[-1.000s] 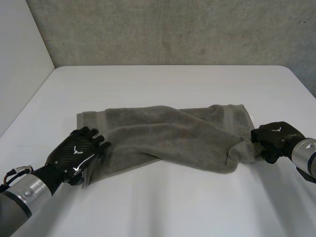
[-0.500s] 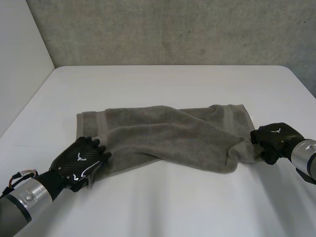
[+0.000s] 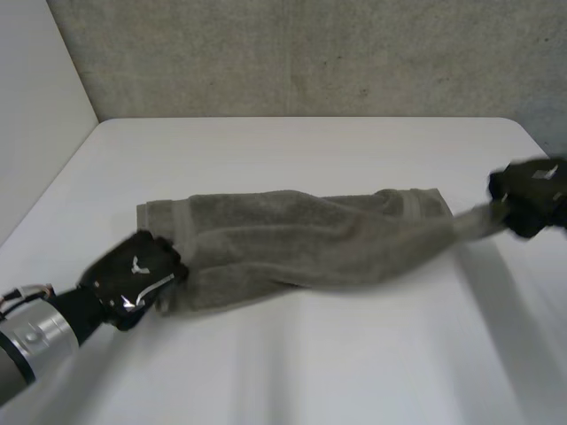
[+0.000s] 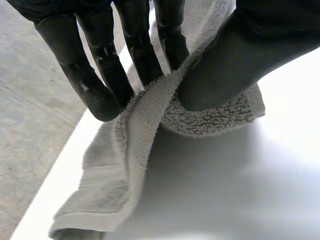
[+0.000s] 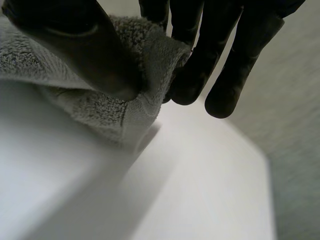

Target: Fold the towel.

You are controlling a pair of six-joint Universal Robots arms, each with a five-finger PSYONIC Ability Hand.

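- Grey-green terry towel (image 3: 301,241), one piece, is seen in the head view across the middle of the one white table (image 3: 310,150). Its long axis runs side to side between the two hands, and the cloth is bunched and twisted rather than flat.
- A concrete wall (image 3: 310,53) is seen behind the table.
- The left hand (image 3: 133,273) is set on the towel's near left corner. The right hand (image 3: 530,190) is at the right end, where the towel is drawn out to it in a narrow tail.
- Left wrist view: the towel's edge (image 4: 150,100) is pinched between the thumb (image 4: 250,55) and straight fingers (image 4: 100,75), and the rest is draped down to the table.
- Right wrist view: a towel corner (image 5: 100,107) is clamped between the thumb (image 5: 75,45) and fingers (image 5: 230,60), with table beneath.
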